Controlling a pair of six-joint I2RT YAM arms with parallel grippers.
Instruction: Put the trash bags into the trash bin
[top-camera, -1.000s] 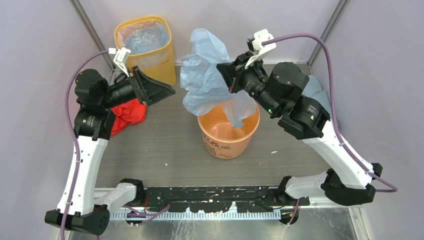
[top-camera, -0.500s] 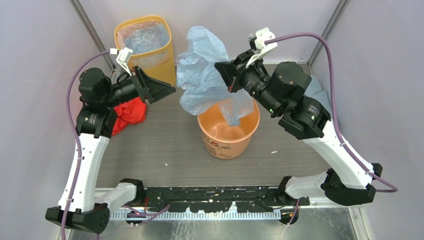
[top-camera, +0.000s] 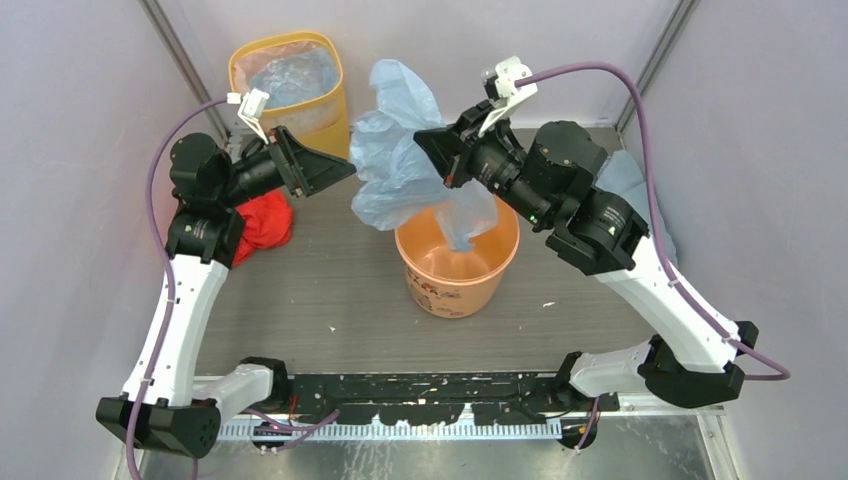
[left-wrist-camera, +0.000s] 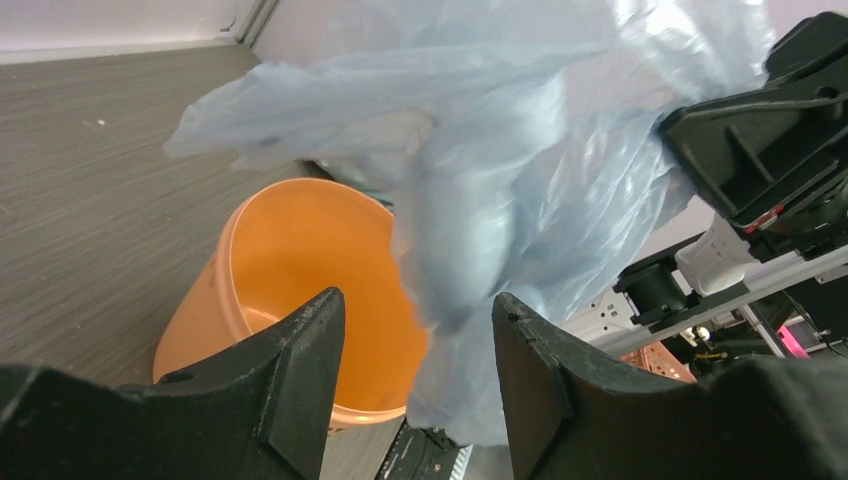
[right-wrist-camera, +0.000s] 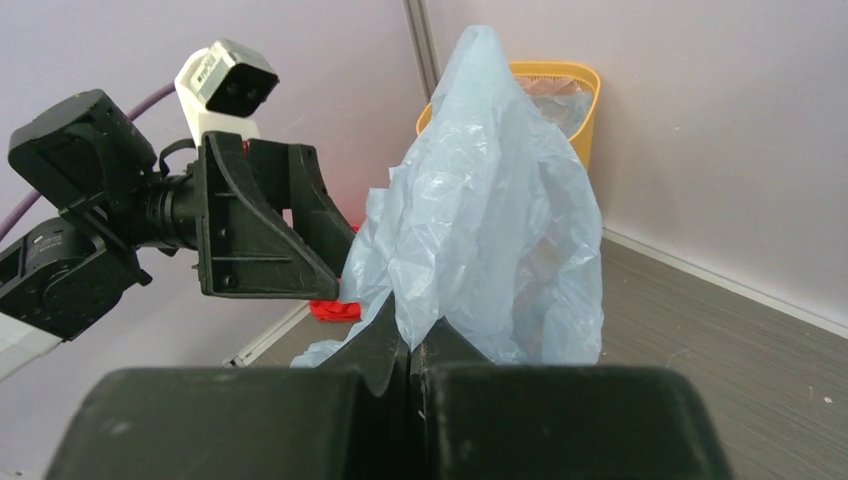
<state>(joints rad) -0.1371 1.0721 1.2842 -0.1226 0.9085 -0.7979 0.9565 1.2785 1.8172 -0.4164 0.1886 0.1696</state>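
Right wrist, end effector (right-wrist-camera: 411, 347) clamping trash bag (right-wrist-camera: 490, 230)

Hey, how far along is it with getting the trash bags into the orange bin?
Nothing is fully in yet. In hand: the right tool is shut on the pale blue bag, whose lower tail dangles into the orange bin; most of it billows above the rim. The left tool is open beside it. Left: lowering and stuffing the bag in.
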